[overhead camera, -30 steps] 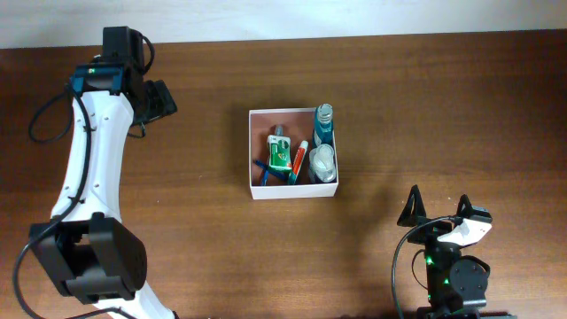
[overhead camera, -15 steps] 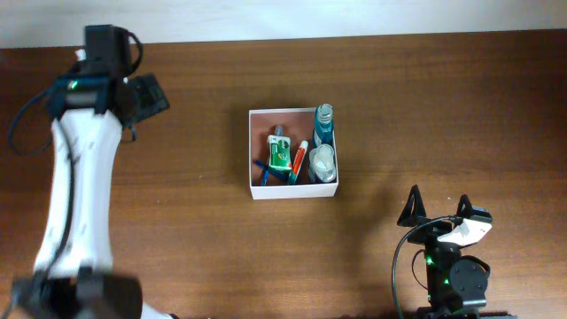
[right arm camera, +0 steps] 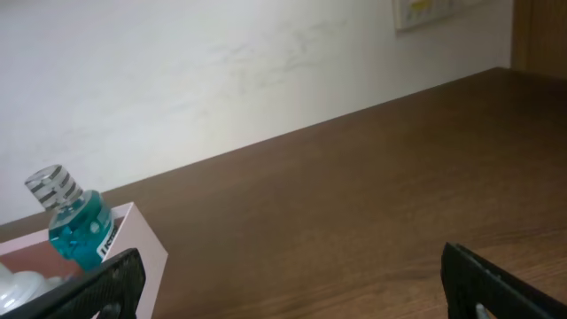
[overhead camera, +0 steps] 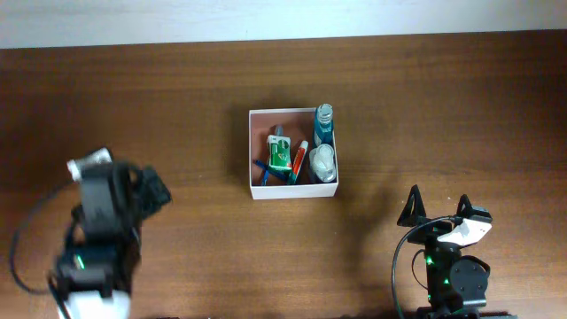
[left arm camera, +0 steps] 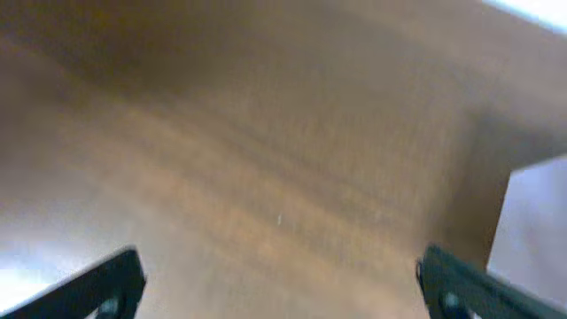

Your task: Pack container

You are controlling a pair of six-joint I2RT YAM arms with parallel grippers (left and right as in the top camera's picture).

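Container [overhead camera: 293, 153] — toiletries inside

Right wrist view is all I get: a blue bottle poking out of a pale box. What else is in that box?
Observer: From overhead, the container also holds a green-and-white tube, lying left of the blue bottle.
Visitor: And the other arm, where is it?
Observer: The left gripper is well off to the container's left, open, with only wood between its fingers.
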